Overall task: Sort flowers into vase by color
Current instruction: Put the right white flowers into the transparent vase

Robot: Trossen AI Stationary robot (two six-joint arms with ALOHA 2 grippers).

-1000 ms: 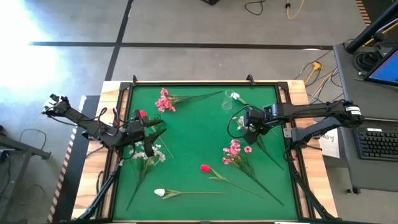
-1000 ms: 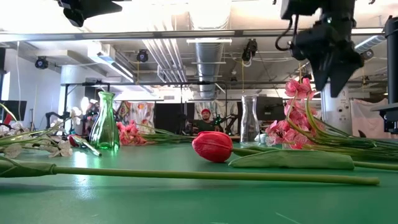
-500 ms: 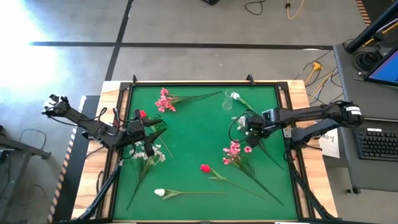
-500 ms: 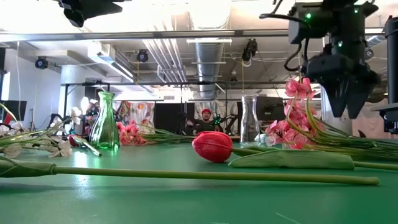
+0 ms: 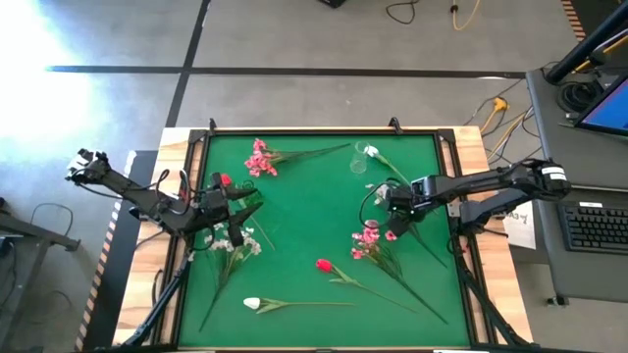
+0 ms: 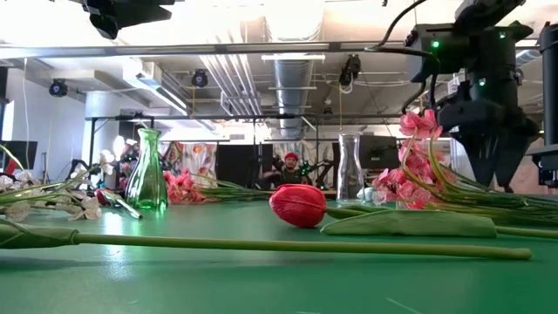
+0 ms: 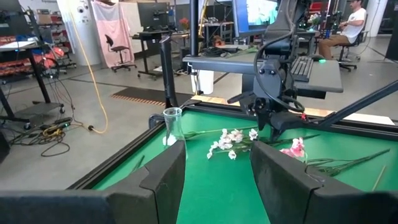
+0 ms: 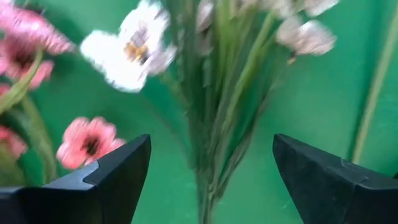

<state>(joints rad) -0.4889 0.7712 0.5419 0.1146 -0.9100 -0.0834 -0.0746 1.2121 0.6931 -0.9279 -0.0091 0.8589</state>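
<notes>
Green table (image 5: pixel 304 211) below me. White spray (image 8: pixel 217 93) lies straight ahead between my right gripper's (image 5: pixel 390 218) wide-spread fingers (image 8: pixel 118 168), pink blossoms (image 8: pixel 87 142) just beside one. My left gripper (image 5: pixel 235 206) hangs half-open and empty above another white spray (image 5: pixel 235 247).

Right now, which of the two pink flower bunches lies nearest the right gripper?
The pink bunch just below the right gripper on the mat's right side; the other pink bunch lies near the far edge, toward the left.

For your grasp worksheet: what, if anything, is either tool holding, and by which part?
Nothing is held. The right tool hangs open over a white flower spray; the left tool is open too.
</notes>
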